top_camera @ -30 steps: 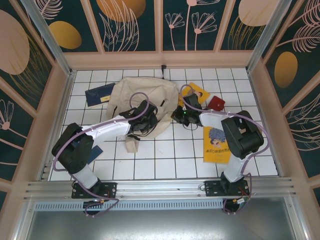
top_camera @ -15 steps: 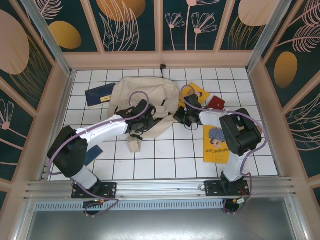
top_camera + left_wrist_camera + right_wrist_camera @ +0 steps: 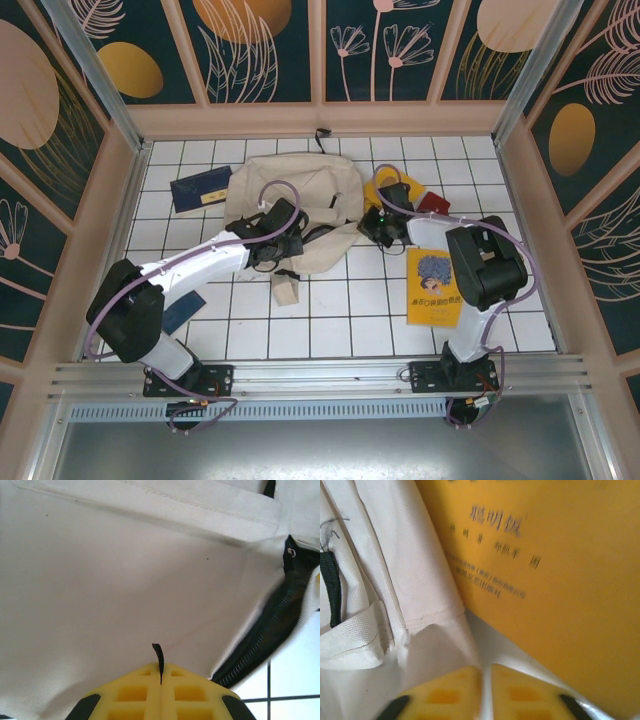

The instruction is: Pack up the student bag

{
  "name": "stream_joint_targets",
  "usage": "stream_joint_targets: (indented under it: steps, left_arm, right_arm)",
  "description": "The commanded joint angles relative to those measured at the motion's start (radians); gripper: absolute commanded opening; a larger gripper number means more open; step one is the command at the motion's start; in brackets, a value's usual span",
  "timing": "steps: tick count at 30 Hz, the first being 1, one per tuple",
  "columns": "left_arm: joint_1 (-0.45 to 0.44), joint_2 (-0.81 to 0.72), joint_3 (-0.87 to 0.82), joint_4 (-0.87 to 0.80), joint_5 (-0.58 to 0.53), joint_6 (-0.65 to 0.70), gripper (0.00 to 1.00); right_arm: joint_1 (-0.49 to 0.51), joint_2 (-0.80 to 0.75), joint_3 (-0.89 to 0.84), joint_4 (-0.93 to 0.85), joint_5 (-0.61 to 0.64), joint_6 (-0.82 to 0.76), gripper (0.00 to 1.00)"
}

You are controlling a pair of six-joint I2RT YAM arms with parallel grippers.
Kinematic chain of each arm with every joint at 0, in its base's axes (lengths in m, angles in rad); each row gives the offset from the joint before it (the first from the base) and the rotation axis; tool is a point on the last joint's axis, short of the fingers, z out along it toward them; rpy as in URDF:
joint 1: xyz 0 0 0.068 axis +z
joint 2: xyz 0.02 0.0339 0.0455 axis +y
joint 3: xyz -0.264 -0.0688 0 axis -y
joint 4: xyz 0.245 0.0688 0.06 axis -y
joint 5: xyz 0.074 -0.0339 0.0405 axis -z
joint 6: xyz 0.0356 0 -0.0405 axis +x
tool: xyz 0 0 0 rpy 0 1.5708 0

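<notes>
Holding the student bag (image 3: 300, 205) on the tabletop (image 3: 330, 320), I read the left gripper (image 3: 161, 682) jaws as pressed together on a thin black tab (image 3: 158, 655), probably a zipper pull. The dark zipper (image 3: 270, 625) runs just right of them, so this grip would serve to draw the opening. The right gripper (image 3: 485, 680) jaws show a narrow gap against bag fabric, and I cannot tell whether they pinch it. A yellow book (image 3: 560, 580) lies just ahead of them, placed for loading.
</notes>
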Motion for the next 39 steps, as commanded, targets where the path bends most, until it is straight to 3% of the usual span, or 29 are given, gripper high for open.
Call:
stream_joint_targets:
  steps: [1,2,4,12,18,33,39]
  left_arm:
    - [0.006,-0.021,0.008,0.059,0.032,0.098,0.00]
    - [0.007,-0.018,0.006,0.094,0.057,0.113,0.00]
    - [0.007,-0.011,-0.001,0.163,0.106,0.136,0.00]
    - [0.007,0.061,0.035,0.254,0.218,0.167,0.00]
    - [0.006,0.071,0.038,0.258,0.239,0.166,0.00]
    - [0.006,0.060,0.015,0.266,0.235,0.149,0.00]
    - [0.007,0.058,0.026,0.247,0.210,0.155,0.00]
  right_arm:
    - [-0.010,-0.127,0.016,-0.063,-0.013,-0.089,0.38]
    - [-0.004,-0.169,0.001,-0.081,-0.014,-0.089,0.47]
    - [0.001,-0.245,-0.043,-0.100,-0.021,-0.068,0.53]
    - [0.043,-0.380,-0.254,0.067,-0.213,0.163,0.53]
    - [0.098,-0.316,-0.221,0.121,-0.246,0.236,0.53]
    - [0.159,-0.179,-0.149,0.062,-0.181,0.280,0.36]
    - [0.161,-0.130,-0.125,0.030,-0.128,0.280,0.23]
